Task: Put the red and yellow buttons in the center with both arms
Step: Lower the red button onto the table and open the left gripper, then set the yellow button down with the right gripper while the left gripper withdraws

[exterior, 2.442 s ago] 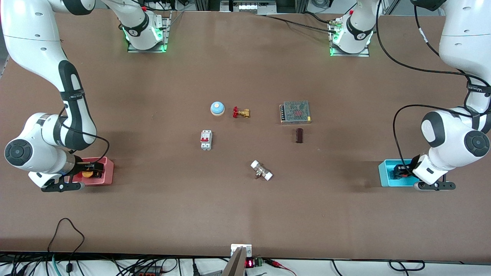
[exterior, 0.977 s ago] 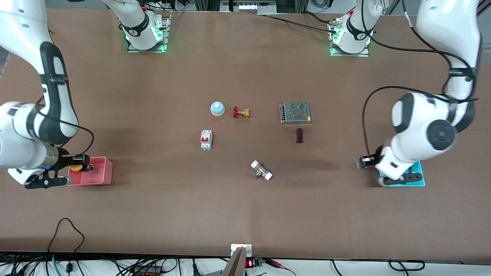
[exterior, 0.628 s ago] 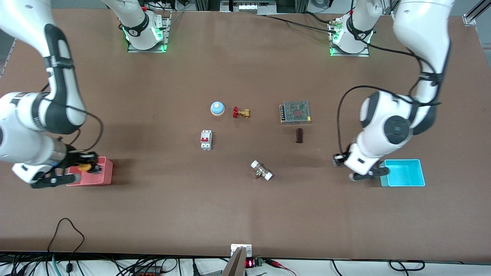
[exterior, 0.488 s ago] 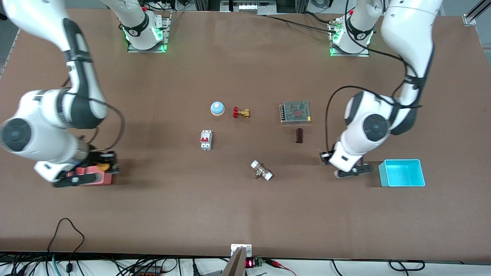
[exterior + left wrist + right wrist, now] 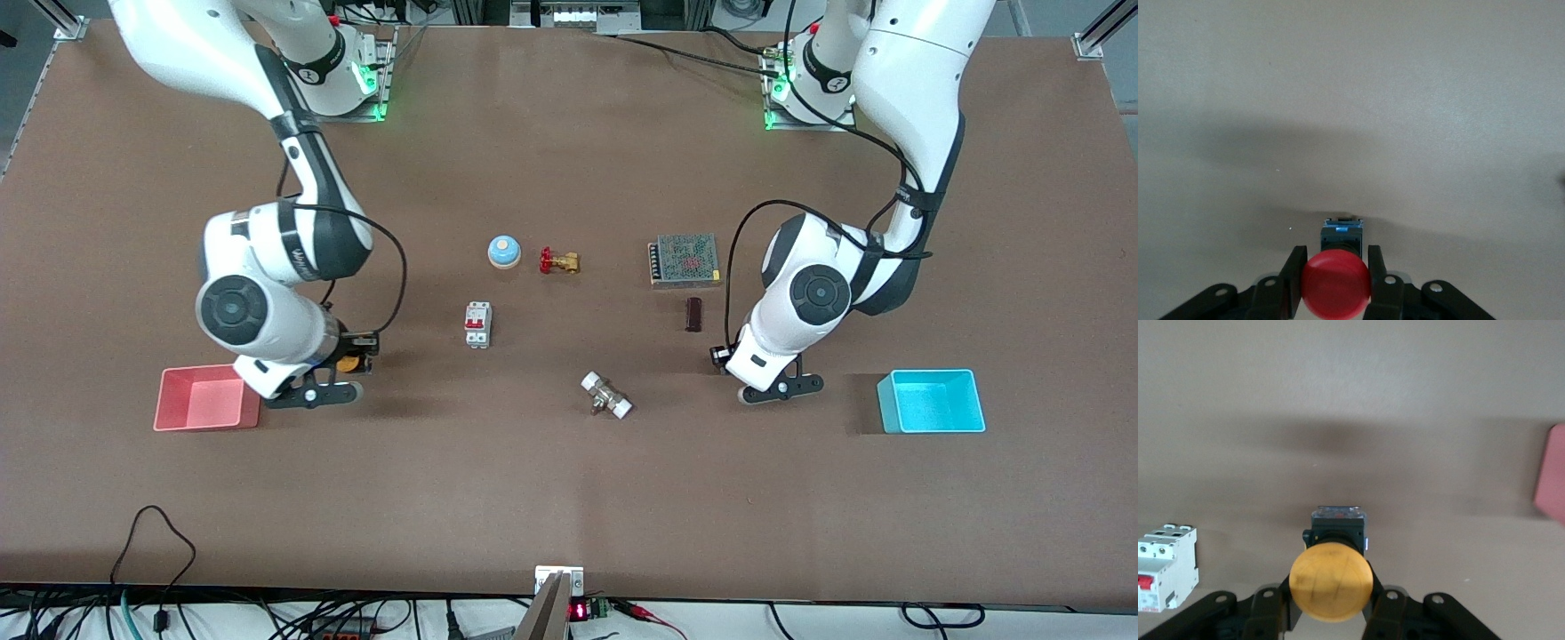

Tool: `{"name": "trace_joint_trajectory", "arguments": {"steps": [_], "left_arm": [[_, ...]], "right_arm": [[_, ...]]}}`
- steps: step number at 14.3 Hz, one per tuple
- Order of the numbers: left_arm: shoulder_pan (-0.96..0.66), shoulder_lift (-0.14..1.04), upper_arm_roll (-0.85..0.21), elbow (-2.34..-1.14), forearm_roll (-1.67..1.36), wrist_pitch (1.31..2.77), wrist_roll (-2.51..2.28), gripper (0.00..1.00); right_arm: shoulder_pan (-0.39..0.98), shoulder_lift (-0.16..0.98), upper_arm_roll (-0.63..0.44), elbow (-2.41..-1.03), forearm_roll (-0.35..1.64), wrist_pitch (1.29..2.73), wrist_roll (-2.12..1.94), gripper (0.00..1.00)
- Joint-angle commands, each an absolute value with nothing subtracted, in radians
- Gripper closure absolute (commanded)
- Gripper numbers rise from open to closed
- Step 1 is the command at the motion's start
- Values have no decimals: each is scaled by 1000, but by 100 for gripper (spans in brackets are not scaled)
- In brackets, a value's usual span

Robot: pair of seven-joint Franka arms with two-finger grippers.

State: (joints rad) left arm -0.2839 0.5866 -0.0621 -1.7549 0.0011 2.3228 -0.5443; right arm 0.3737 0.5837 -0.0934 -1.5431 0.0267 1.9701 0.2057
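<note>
Left jaws clamp red button (image 5: 1336, 284) (front view hides it); right, yellow button (image 5: 1331, 581).

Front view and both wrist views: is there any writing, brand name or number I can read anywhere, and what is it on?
Nothing reads for certain.
On the black band of the right arm: white lettering, too blurred.
On the small display at the table edge: red lit digits, too small.
On the circuit breaker: tiny markings, unreadable.
On the red button in the left pincer and the yellow button in the right pincer: plain caps.
</note>
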Motion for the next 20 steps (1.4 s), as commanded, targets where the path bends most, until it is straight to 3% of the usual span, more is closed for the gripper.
{"name": "trace_joint_trajectory", "arguments": {"steps": [1,3,6,11,14,15,16,17,20], "left_arm": [[-295,584,-54,-1755,14,2338,-557,38],[-287,577,-54,-1746,14,2335,-557,25],[-273,532,-40,-1743,12,2327,-551,16],[-209,428,-32,-1743,17,2218,-487,13],[-169,365,-32,-1743,18,2148,-407,7],[-161,347,-32,-1743,18,2128,-393,6],[-150,330,-32,-1743,18,2108,-376,2],[-141,310,-32,-1743,18,2089,-358,2],[-95,243,-34,-1744,18,2021,-266,0]], "right_arm": [[428,601,-101,-1554,34,1968,285,75],[440,626,-100,-1554,35,1985,314,75],[460,653,-100,-1554,43,2025,351,75],[463,698,-100,-1555,48,2071,353,75],[479,712,-100,-1554,48,2077,351,74],[479,712,-100,-1554,46,2075,351,65],[479,710,-100,-1552,48,2074,353,14],[476,707,-100,-1548,48,2066,353,0],[463,658,-103,-1543,48,2048,336,0]]}}
